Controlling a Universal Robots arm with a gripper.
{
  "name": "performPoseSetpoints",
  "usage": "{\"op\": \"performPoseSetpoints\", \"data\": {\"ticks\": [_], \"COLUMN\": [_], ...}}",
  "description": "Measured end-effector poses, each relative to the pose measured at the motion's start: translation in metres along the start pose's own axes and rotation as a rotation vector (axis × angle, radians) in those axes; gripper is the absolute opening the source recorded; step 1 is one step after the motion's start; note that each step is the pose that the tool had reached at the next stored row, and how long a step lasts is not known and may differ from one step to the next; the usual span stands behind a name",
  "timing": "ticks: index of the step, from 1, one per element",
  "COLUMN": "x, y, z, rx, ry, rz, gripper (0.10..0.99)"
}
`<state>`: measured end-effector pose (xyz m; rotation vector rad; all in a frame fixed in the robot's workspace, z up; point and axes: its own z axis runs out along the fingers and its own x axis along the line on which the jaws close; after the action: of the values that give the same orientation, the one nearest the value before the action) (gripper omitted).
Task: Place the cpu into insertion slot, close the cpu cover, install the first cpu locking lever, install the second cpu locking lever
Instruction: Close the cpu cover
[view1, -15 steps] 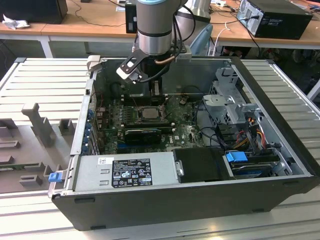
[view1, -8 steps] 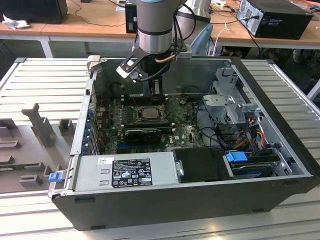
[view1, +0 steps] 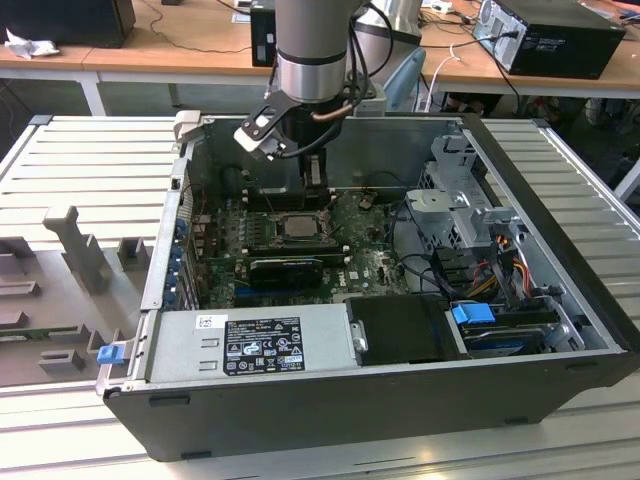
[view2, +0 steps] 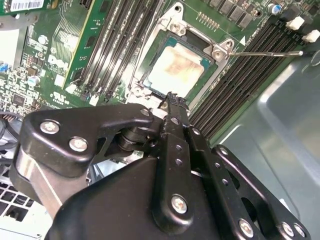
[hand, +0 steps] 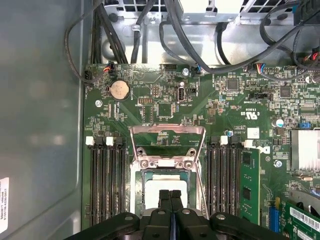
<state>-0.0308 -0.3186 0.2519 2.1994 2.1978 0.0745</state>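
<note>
Pincer: you will find the pincer (hand: 170, 196) with its two fingers pressed together and nothing between them, the tips hanging just over one edge of the cpu.
Cpu: in the second wrist view your cpu (view2: 172, 70) lies flat inside the insertion slot (view2: 150, 56), its pale top bare.
Cover: in the first wrist view the cpu cover (hand: 167, 130) is folded back off the socket, and green board shows through its cut-out.
Lever: a thin metal lever rod (view2: 265, 52) sticks out from one socket corner.
Surroundings: long black memory slots (hand: 105, 185) flank the socket. In the exterior view the arm reaches into the open computer case (view1: 300, 410) on the slatted desk (view1: 100, 160).
</note>
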Motion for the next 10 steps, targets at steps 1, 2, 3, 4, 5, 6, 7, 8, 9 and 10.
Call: {"op": "performPoseSetpoints", "data": {"ticks": [1, 2, 3, 4, 5, 6, 7, 8, 9, 10], "x": [0.0000, 0.0001, 0.0001, 0.0002, 0.0002, 0.0002, 0.0002, 0.0002, 0.0003, 0.0004], "y": [0.0001, 0.0001, 0.0003, 0.0003, 0.0009, 0.0017, 0.0029, 0.0057, 0.0065, 0.0067], "z": [-0.0004, -0.0012, -0.0023, -0.0034, -0.0045, -0.0048, -0.0051, -0.0061, -0.0080, -0.0109], "rx": [0.000, 0.000, 0.000, 0.000, 0.000, 0.000, 0.000, 0.000, 0.000, 0.000], "ry": [-0.0001, 0.0000, 0.0000, 0.0000, 0.0000, 0.0001, 0.0002, 0.0000, 0.0001, 0.0000], "rz": [0.000, 0.000, 0.000, 0.000, 0.000, 0.000, 0.000, 0.000, 0.000, 0.000], "gripper": [0.106, 0.106, 0.106, 0.106, 0.106, 0.106, 0.106, 0.106, 0.106, 0.106]}}
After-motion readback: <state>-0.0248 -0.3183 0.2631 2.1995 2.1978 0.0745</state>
